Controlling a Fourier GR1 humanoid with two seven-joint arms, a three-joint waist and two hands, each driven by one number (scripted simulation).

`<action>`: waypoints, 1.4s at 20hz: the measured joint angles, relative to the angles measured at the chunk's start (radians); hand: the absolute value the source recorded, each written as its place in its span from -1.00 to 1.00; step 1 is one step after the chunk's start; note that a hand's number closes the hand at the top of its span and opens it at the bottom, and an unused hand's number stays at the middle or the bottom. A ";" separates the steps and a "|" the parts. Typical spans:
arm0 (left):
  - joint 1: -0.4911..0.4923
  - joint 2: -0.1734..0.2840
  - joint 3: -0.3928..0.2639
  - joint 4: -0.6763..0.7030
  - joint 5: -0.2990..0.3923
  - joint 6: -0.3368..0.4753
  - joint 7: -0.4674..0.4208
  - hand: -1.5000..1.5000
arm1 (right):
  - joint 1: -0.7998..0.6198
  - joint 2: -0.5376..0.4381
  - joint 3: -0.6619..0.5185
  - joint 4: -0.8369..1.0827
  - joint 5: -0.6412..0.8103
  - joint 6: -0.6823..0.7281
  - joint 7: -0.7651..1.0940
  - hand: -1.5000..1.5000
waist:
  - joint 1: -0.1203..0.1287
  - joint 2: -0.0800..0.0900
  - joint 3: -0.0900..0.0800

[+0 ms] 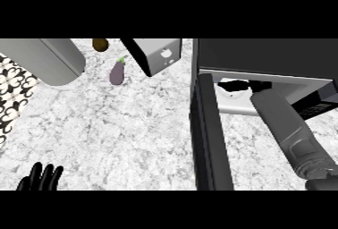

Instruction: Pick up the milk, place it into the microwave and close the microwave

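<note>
At right of frame the right hand (239, 85) reaches inside the microwave (264, 53), fingers curled on the barely visible milk (232, 95); it should set it flat, then withdraw past the door (210, 134).

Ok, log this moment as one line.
right robot hand: inside microwave, fingers unclear | door: open | left robot hand: resting open, lower left | eggplant: on counter
</note>
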 measured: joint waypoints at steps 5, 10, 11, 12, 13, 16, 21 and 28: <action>0.003 0.003 -0.006 -0.014 -0.021 0.005 0.013 -1.00 | -0.028 0.022 -0.008 0.028 -0.001 0.009 -0.003 -1.00 | -0.004 -0.001 0.000; -0.004 -0.005 -0.021 -0.005 -0.039 0.009 0.016 -1.00 | -0.038 0.021 -0.032 0.037 -0.018 -0.002 -0.014 -1.00 | -0.011 -0.002 0.000; 0.005 -0.003 -0.026 -0.006 -0.044 0.010 0.010 -1.00 | -0.038 0.018 -0.038 0.038 -0.022 -0.007 -0.016 -1.00 | -0.010 -0.003 0.000; 0.004 -0.001 -0.020 -0.005 -0.042 0.008 0.007 -1.00 | -0.035 0.014 -0.044 0.037 -0.027 -0.011 -0.021 -1.00 | -0.011 -0.004 0.000; 0.002 0.000 -0.016 -0.006 -0.041 0.007 0.009 -1.00 | -0.041 0.012 -0.050 0.037 -0.032 -0.014 -0.019 -1.00 | -0.013 -0.004 0.000; 0.003 -0.001 -0.022 -0.004 -0.049 0.009 0.016 -1.00 | -0.046 0.001 -0.066 0.037 -0.043 -0.025 -0.019 -1.00 | -0.017 -0.004 0.001; 0.013 -0.008 -0.051 -0.001 -0.084 0.020 0.019 -1.00 | -0.041 -0.003 -0.080 0.035 -0.052 -0.034 -0.038 -1.00 | -0.023 -0.003 0.002; 0.022 -0.021 -0.082 -0.008 -0.113 0.038 0.026 -1.00 | -0.013 -0.041 -0.113 0.023 -0.078 -0.013 -0.092 -1.00 | -0.025 -0.002 0.003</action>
